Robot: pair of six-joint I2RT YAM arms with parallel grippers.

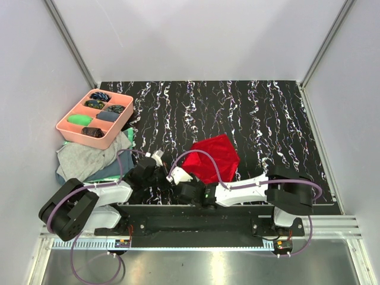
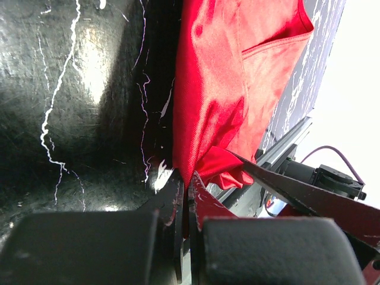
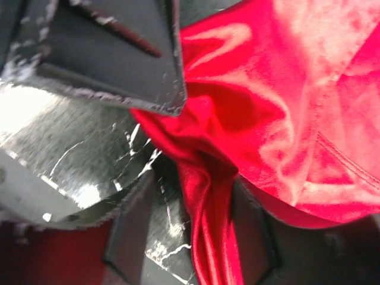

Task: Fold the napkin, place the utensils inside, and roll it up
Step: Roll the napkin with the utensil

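The red napkin point(image 1: 212, 155) lies crumpled on the black marbled table, near the front middle. Both grippers meet at its near-left corner. My left gripper point(image 1: 171, 170) is shut on a pinch of the napkin's edge, as the left wrist view shows point(image 2: 189, 178), with the cloth point(image 2: 225, 77) stretching away from the jaws. My right gripper point(image 1: 186, 179) is open in the right wrist view point(image 3: 193, 199). A bunched strand of napkin point(image 3: 208, 237) runs between its spread fingers point(image 3: 132, 228), with a gap on the left side. The fork and the gold utensil are out of view.
A pink divided tray point(image 1: 70, 127) with small items stands at the back left. A pile of grey, green and blue cloths point(image 1: 89, 159) lies in front of it, beside the left arm. The table's front edge and metal rail point(image 1: 237, 208) run just in front of the grippers.
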